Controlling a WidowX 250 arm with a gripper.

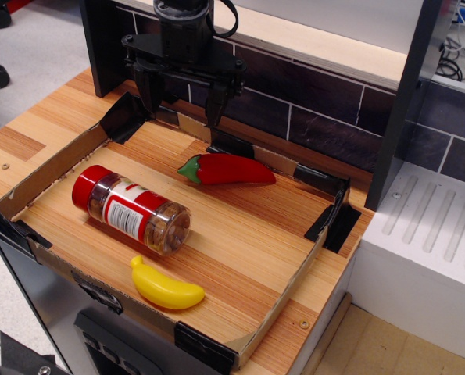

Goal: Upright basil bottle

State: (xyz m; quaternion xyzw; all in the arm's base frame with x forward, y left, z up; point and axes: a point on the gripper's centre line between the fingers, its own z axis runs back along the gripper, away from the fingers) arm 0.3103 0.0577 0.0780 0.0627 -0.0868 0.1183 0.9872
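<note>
- Up top, the arm runs out of the picture, so only its black lower part and the pincer [182, 100] can be seen, hanging over the far-left corner of the tray with its two fingers spread apart and nothing between them.
- The cardboard tray [291, 281], low-walled and taped with black at the corners, sits on the wooden counter [29, 137]; its near-left corner is just inside the frame edge.
- Inside the tray lie three things, one of each.
- One basil bottle [130, 208] lies on its side left of centre, red cap pointing to the far left, clear base towards the near right. The label print is too small to read; brownish contents show through the plastic.
- One toy red chili pepper [228, 169] with a green stem lies beyond the bottle, near the back wall, apart from it.
- One toy banana [165, 287] lies just in front of the bottle's base, close to the near wall.
- The pincer is well apart from the bottle.
</note>
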